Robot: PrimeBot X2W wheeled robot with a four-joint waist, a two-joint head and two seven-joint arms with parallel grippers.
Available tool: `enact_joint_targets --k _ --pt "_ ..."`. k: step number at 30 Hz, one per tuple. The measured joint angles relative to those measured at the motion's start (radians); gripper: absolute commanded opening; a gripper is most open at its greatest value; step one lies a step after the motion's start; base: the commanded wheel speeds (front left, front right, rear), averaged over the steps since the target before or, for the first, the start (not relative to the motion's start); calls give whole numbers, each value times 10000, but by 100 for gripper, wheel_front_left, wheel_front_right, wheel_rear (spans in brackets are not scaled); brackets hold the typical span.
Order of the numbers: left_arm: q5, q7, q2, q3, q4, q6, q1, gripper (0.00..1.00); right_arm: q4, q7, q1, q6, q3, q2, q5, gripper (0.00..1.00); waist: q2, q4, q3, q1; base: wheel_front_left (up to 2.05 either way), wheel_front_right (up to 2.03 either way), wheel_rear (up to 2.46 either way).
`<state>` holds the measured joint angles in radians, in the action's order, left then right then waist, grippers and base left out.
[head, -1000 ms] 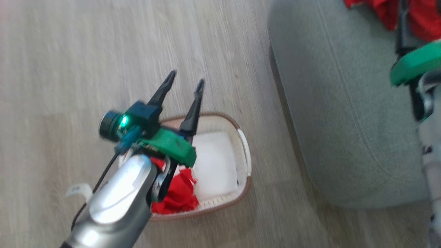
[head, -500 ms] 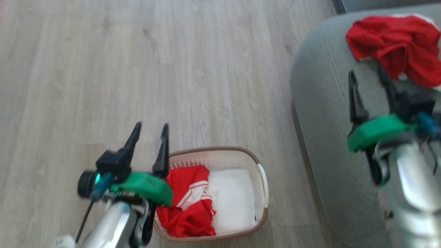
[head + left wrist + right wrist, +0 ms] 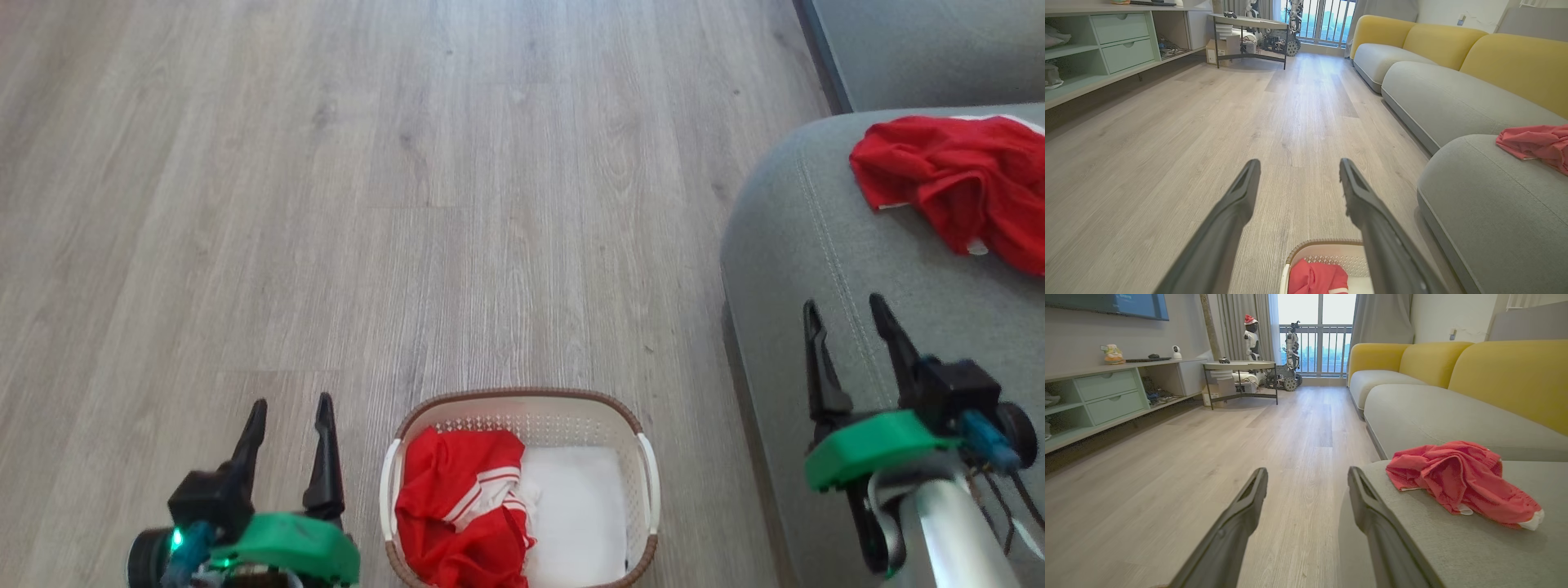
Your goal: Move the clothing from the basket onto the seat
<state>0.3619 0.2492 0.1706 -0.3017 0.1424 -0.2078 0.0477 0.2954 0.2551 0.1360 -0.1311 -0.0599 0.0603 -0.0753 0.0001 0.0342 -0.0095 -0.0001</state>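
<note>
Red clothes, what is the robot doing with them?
The robot is moving laundry from a basket on the floor to the sofa cushion. One red garment already lies on the cushion. A red striped garment sits in the basket. The left end effector and the right end effector are both open and hold nothing.

Pale wood floor [image 3: 408,204] runs to a far window [image 3: 1318,318]; a green-drawered cabinet [image 3: 1112,396] stands left, yellow backrests [image 3: 1506,375] right, a table [image 3: 1239,366] near the window.
</note>
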Motion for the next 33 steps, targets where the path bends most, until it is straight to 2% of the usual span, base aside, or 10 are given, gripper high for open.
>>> enact_joint_targets --k 13,33 --pt "-359 0 -286 729 -328 238 848 100 -1043 -178 -1226 0 362 -86 -433 100 0 80 -289 0 0 0 0" --pt "-865 0 -546 1181 -209 663 848 100 -1032 -261 -1291 0 389 -94 -583 100 0 7 -355 1 0 0 0"
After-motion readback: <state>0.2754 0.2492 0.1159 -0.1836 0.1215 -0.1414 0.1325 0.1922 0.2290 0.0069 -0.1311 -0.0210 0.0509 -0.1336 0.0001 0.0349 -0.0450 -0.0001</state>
